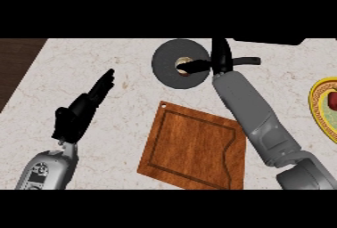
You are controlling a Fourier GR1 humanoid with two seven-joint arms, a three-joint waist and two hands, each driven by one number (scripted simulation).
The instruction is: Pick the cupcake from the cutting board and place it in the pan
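The dark grey pan (pixel 168 62) lies at the counter's far middle. The cupcake (pixel 183 63), small and tan, shows inside the pan's round outline. My right hand (pixel 221 57) reaches over the pan's right rim, and its thumb points left across the cupcake and partly hides it, while its fingers point to the far edge. A short black piece (pixel 248 60) sticks out to the right of the hand; I cannot tell whether it is the pan's handle or a finger. The wooden cutting board (pixel 194 149) lies bare, nearer me. My left hand (pixel 82 111) rests open at the left with its fingers straight.
A yellow-rimmed plate (pixel 317 95) with a red item on it is cut off by the right edge. A dark object (pixel 270 41) lies along the far edge beyond the pan. The counter's left edge meets dark wood (pixel 16 62).
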